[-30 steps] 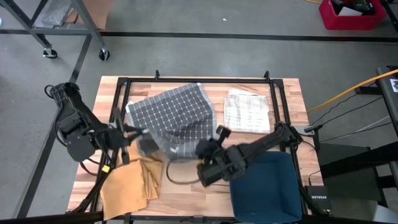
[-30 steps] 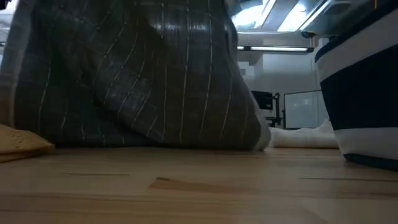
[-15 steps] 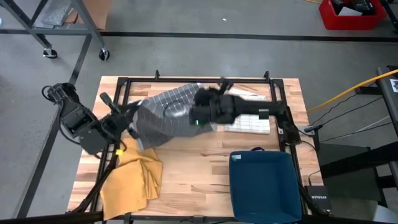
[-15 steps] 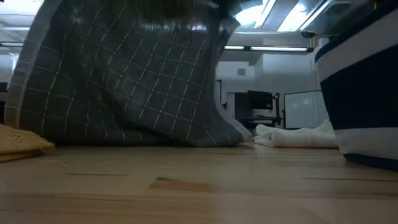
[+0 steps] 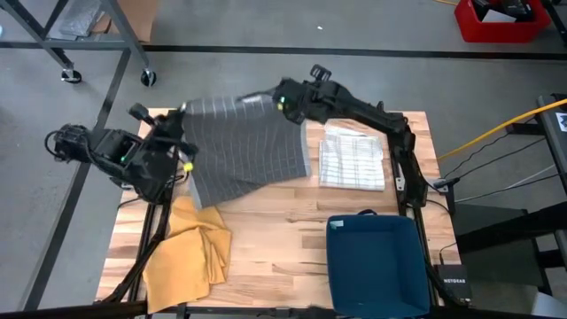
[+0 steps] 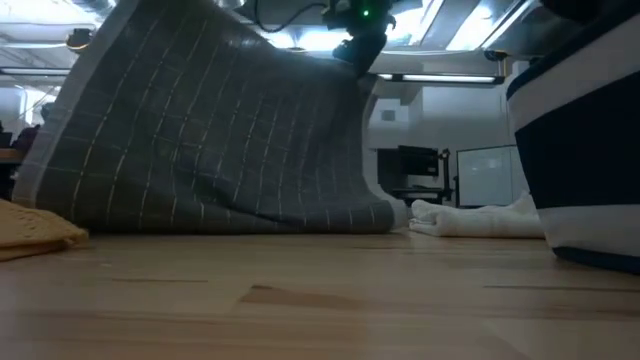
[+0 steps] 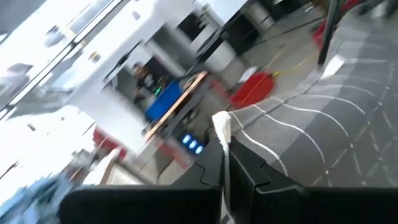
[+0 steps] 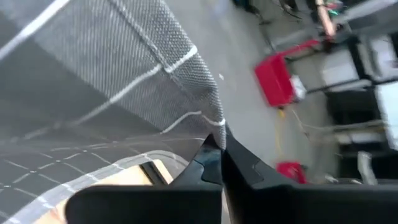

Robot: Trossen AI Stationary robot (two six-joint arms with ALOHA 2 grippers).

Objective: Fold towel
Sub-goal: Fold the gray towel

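Our left gripper [image 5: 182,135] has its jaws clenched on one corner of the grey checked towel [image 5: 244,146], our right gripper [image 5: 285,104] on another — both at the bench's [image 5: 283,239] far edge. We hold the towel stretched and raised, its lower hem touching the bench. Nearby lie a white folded cloth [image 5: 353,158], a yellow cloth [image 5: 186,257] — and a blue bin [image 5: 376,266].

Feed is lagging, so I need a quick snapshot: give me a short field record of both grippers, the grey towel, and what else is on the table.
left gripper: shut on grey towel's corner, table's left side
right gripper: shut on another corner, far edge
grey towel: lifted and stretched between both grippers, lower edge trailing on table
white towel: folded, lying flat
yellow cloth: crumpled, near left
blue bin: near right
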